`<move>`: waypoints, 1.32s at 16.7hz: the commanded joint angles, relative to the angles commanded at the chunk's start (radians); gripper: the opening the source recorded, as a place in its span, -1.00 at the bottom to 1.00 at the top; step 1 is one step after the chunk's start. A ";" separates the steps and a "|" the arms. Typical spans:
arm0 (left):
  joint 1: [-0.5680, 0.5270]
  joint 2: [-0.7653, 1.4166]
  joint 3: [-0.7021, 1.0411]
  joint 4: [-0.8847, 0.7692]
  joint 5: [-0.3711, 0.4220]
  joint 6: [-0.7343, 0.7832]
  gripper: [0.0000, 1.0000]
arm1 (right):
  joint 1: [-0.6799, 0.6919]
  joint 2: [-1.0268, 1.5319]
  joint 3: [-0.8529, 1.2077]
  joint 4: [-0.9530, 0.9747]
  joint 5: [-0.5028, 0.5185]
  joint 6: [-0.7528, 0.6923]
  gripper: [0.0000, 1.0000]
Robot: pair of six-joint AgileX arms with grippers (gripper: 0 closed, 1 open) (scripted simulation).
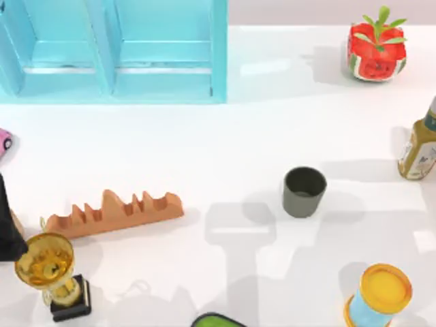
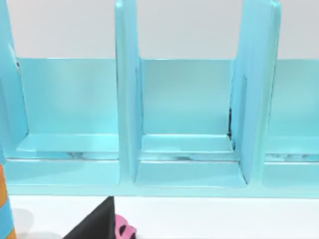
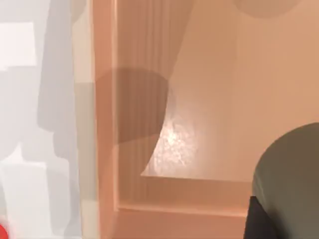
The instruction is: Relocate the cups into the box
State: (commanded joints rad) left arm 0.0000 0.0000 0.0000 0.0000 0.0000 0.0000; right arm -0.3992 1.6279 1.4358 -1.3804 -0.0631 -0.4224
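One dark grey-green cup stands upright on the white table, right of centre in the top view. In the right wrist view a second cup hangs over the floor of a peach-coloured box, with its round shadow falling on the box floor apart from it. My right gripper is shut on this cup, and one dark finger presses against its side. My left arm stays parked at the table's left edge.
A light blue shelf unit fills the back left. An orange toothed rack and a gold trophy sit at front left. A yellow-lidded blue can, a bottle and a watermelon pot line the right side.
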 joint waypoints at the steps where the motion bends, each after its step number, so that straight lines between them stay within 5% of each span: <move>1: 0.000 0.000 0.000 0.000 0.000 0.000 1.00 | -0.038 -0.052 -0.051 -0.005 0.000 -0.029 -1.00; 13: 0.000 0.000 0.000 0.000 0.000 0.000 1.00 | -0.145 -0.207 -0.196 0.020 -0.010 -0.113 -1.00; 22: 0.000 0.000 0.000 0.000 0.000 0.000 1.00 | -0.162 -0.178 -0.408 0.265 -0.012 -0.126 -1.00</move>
State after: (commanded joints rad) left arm 0.0000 0.0000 0.0000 0.0000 0.0000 0.0000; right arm -0.5611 1.4496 1.0274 -1.1157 -0.0747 -0.5489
